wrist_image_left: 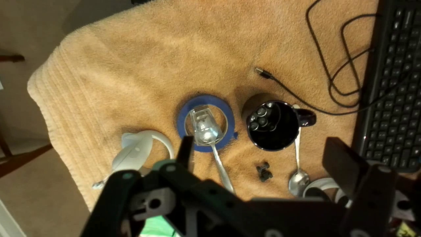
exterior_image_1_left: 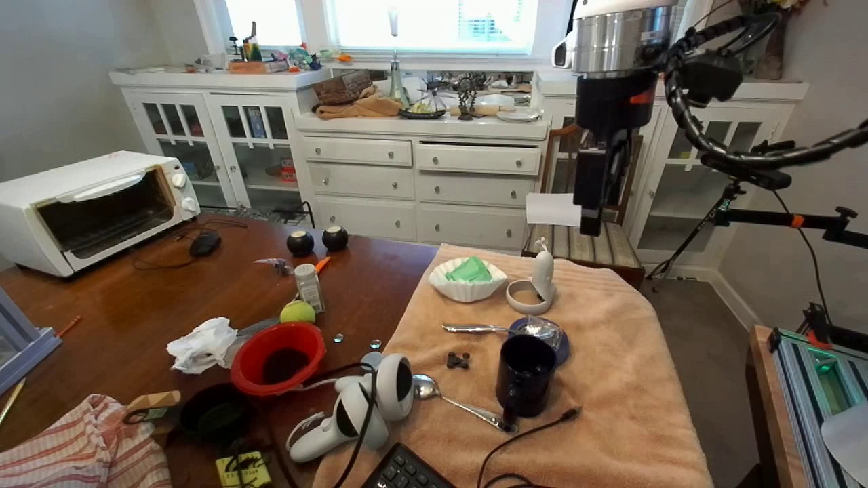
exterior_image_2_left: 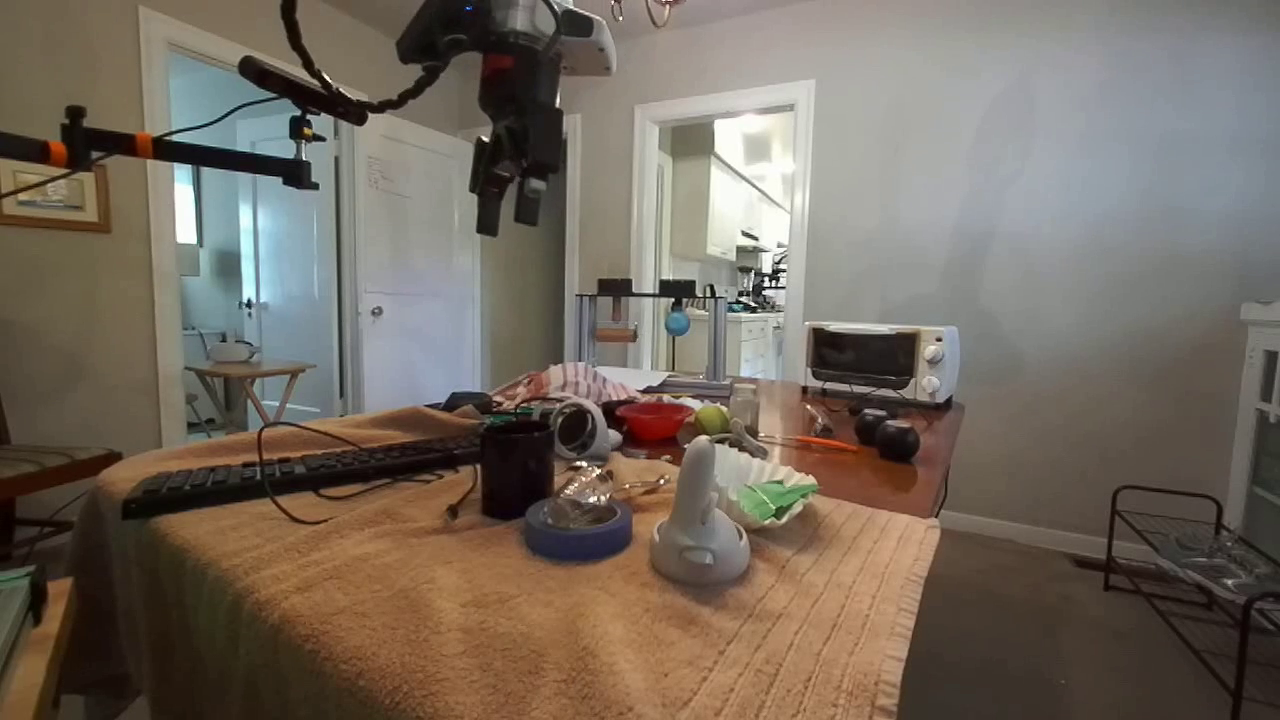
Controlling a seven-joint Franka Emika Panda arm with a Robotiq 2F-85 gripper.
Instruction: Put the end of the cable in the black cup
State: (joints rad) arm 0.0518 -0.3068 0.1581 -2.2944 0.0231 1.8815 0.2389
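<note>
The black cup (exterior_image_1_left: 525, 376) is a glossy mug standing upright on the tan towel, and it also shows in an exterior view (exterior_image_2_left: 516, 470). In the wrist view I look down into the cup (wrist_image_left: 275, 136); several round shiny spots show inside, and I cannot tell what they are. The thin black cable (wrist_image_left: 289, 91) lies on the towel, its metal-tipped plug free beside the cup, and it shows in both exterior views (exterior_image_1_left: 512, 437) (exterior_image_2_left: 300, 520). My gripper (wrist_image_left: 261, 147) is open and empty, high above the towel, fingers pointing down, also in both exterior views (exterior_image_1_left: 591, 227) (exterior_image_2_left: 508, 225).
A blue tape roll (wrist_image_left: 183, 123) holding a clear plastic cup and spoon sits beside the black cup. Another spoon (wrist_image_left: 298, 182) lies by the handle. A keyboard (wrist_image_left: 389, 108), white controllers (exterior_image_1_left: 393, 386), a small black piece (wrist_image_left: 264, 171) and a red bowl (exterior_image_1_left: 308, 346) are nearby.
</note>
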